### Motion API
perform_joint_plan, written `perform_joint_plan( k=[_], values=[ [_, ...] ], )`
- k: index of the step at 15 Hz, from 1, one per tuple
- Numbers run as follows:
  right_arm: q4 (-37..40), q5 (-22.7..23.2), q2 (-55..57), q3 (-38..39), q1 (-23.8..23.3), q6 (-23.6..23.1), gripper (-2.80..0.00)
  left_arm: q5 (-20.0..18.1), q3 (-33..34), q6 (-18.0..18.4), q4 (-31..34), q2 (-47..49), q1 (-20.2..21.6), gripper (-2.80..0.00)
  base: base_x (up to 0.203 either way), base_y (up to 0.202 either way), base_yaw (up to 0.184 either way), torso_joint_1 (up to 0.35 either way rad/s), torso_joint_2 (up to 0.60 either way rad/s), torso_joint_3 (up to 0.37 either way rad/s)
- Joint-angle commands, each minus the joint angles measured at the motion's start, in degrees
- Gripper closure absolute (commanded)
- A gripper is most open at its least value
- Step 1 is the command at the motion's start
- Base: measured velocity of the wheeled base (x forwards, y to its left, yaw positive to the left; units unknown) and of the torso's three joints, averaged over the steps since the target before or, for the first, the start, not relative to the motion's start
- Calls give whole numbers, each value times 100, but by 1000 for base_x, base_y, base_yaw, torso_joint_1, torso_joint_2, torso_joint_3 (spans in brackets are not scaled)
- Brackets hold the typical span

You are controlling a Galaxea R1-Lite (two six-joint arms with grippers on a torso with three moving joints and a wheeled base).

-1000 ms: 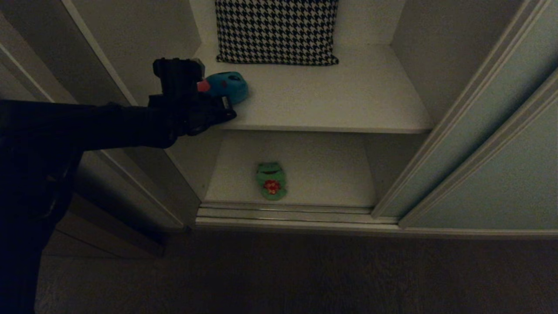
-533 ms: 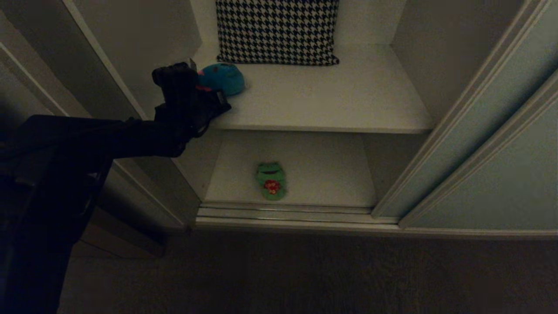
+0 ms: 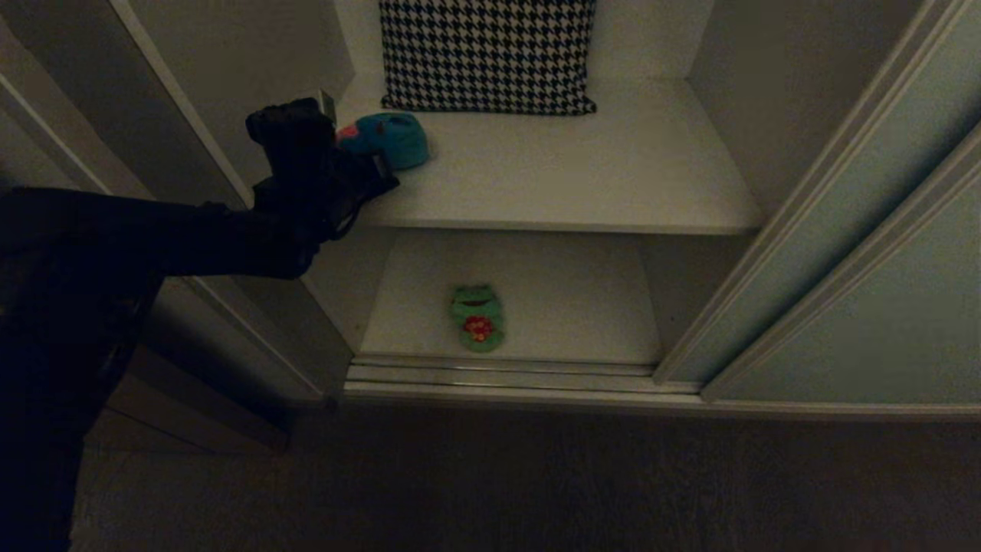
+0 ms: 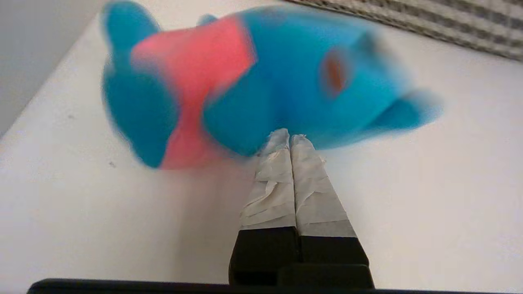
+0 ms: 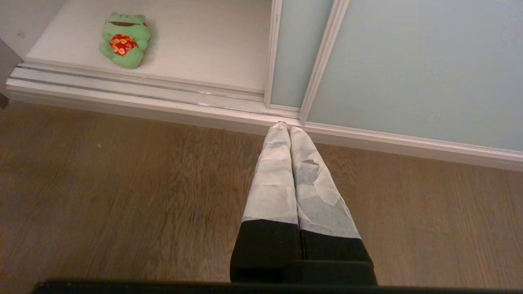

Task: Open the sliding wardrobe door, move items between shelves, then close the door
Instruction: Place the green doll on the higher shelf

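1. The left gripper [image 4: 289, 136] has its taped fingers [image 4: 314, 196] pressed together, and their tips meet the underside of the blue plush toy [image 4: 261, 81]; whether they pinch a fold of its fabric cannot be told.
2. In the head view the left gripper [image 3: 366, 170] reaches from the left over the front left corner of the upper shelf [image 3: 613, 184], with the blue plush toy [image 3: 387, 139] lying on that shelf just past it.
3. A houndstooth cushion [image 3: 487, 54] leans at the back of the upper shelf, near the blue toy.
4. The green frog toy [image 3: 476, 317] lies on the lower shelf [image 3: 575, 307], near its front edge and the door track [image 3: 498, 376].
5. The sliding wardrobe door [image 3: 866, 307] stands slid to the right, leaving the compartment open.
6. The right gripper [image 5: 289, 130] hangs above the wooden floor [image 5: 122, 183] in front of the track, its fingers closed together and holding nothing.
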Motion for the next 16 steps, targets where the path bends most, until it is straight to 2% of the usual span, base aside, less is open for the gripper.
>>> perform_joint_plan(
  k=[1, 6, 10, 12, 14, 16],
  values=[
    [-4, 3, -10, 0, 2, -1, 0, -44, 443, 20, 174, -874, -61, 0, 0, 0, 0, 0, 0, 0],
    [-4, 3, -10, 0, 2, -1, 0, -163, 1892, 113, 1090, -3071, -261, 0, 0, 0, 0, 0, 0, 0],
    [-4, 3, -10, 0, 2, -1, 0, -193, 3921, 385, 2123, -5527, -266, 0, 0, 0, 0, 0, 0, 0],
    [-4, 3, -10, 0, 2, -1, 0, -210, 4620, 463, 3150, -6927, -95, 0, 0, 0, 0, 0, 0, 0],
    [-4, 3, -10, 0, 2, -1, 0, -306, 5184, 509, 4247, -8282, 284, 0, 0, 0, 0, 0, 0, 0],
    [-4, 3, -10, 0, 2, -1, 0, -480, 5909, 586, 4929, -9607, 638, 0, 0, 0, 0, 0, 0, 0]
  ],
)
